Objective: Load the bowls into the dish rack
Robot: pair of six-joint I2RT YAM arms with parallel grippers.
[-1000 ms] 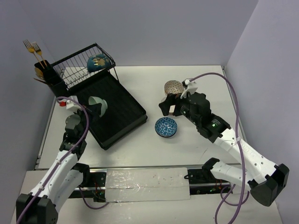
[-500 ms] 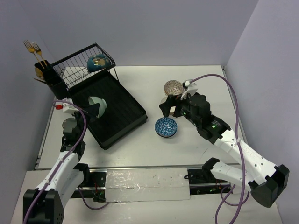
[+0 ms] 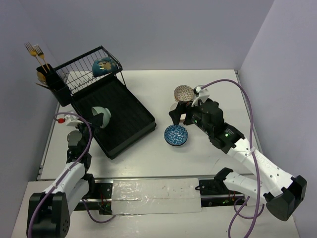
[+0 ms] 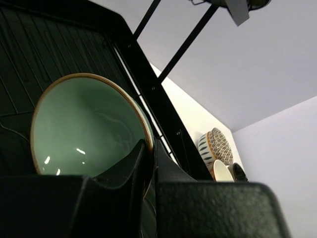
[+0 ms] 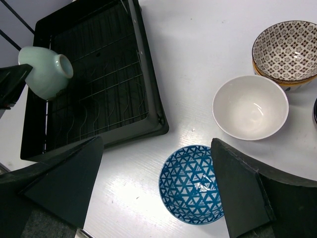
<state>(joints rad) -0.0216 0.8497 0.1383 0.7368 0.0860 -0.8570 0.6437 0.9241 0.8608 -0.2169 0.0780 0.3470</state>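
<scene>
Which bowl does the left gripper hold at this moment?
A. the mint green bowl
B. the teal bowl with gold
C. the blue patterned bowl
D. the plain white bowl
A: the left gripper is closed on the rim of the mint green bowl, held tilted over the dish rack.

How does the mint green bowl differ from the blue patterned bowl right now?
The mint green bowl is plain; the blue patterned bowl carries triangles. The mint green bowl is tipped sideways, pinched by the left gripper over the dish rack; the blue patterned bowl sits upright on the table, untouched. Both are small and round.
</scene>
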